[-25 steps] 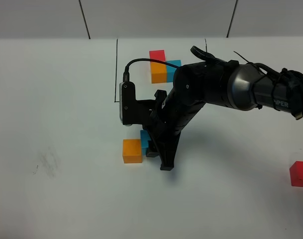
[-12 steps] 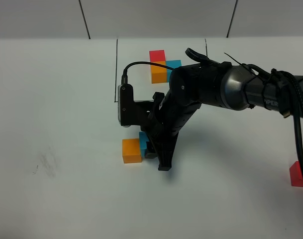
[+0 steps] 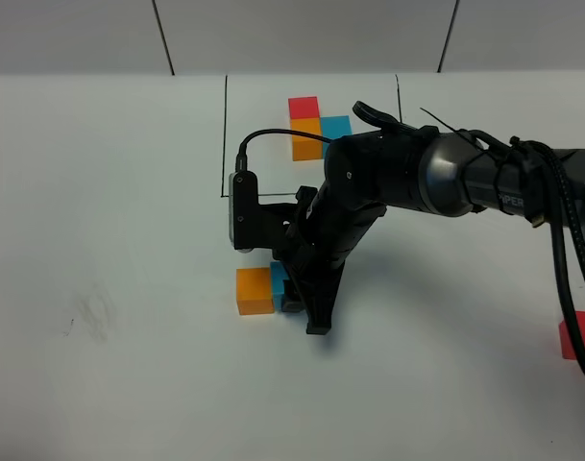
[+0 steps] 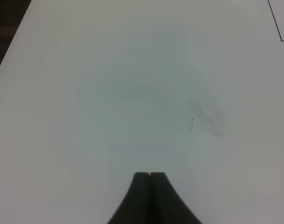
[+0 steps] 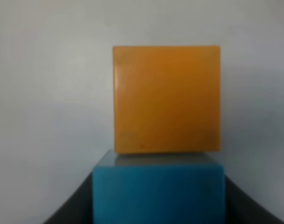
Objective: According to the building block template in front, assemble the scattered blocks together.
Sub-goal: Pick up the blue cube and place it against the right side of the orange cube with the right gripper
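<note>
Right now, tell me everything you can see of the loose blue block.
The blue block is a small plain cube, smooth and matte like plastic, held just above the white table. One face lies against the orange block. The right tool grips its two sides and hides most of it from above.

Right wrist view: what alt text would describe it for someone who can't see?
A blue cube sits gripped in the dark right pincer, its far edge pressed against an orange cube. White table surrounds them.
</note>
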Available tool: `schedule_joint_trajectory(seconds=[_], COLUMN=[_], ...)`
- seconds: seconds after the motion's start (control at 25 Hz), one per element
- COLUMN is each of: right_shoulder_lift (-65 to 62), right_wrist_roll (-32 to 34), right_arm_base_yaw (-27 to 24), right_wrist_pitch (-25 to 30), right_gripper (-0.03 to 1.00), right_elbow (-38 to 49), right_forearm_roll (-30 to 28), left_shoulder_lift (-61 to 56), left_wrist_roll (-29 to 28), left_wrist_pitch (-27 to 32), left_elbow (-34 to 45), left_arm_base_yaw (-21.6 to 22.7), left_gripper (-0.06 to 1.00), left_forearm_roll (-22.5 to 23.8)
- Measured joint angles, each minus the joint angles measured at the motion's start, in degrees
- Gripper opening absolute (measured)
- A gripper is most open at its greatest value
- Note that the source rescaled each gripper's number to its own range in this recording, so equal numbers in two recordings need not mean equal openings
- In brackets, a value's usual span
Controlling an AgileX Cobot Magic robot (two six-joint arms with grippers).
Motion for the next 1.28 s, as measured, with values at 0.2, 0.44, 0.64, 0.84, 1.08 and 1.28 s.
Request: schedule_joint_trajectory(seconds=[0.2, 0.44, 0.64, 0.84, 1.08, 1.28], right_shoulder_lift=[1.7, 2.5, 2.5, 2.5, 3.0, 3.2], right_wrist_roll=[0.0, 0.0, 0.0, 0.0, 0.0, 0.0], right_arm_base_yaw=[0.0, 0.0, 0.0, 0.0, 0.0, 0.0], right_wrist_pitch=[0.0, -0.3, -1.2, -1.9, -2.0, -2.0], right_gripper=[0.43, 0.43, 0.43, 0.43, 0.43, 0.43], right_elbow=[0.0, 0.0, 0.0, -0.2, -1.5, -1.7], right_forearm_roll=[0.0, 0.2, 0.2, -0.1, -1.8, -2.5], left_shoulder_lift=[0.0, 0.0, 0.0, 0.0, 0.0, 0.0], left_wrist_roll=[0.0, 0.0, 0.0, 0.0, 0.0, 0.0], left_wrist_pitch=[0.0, 0.0, 0.0, 0.0, 0.0, 0.0], left_elbow=[0.0, 0.0, 0.0, 0.0, 0.0, 0.0], left_arm_base_yaw=[0.0, 0.0, 0.0, 0.0, 0.0, 0.0], left_gripper=[0.00, 0.00, 0.00, 0.00, 0.00, 0.00], left_forearm_roll=[0.0, 0.0, 0.0, 0.0, 0.0, 0.0])
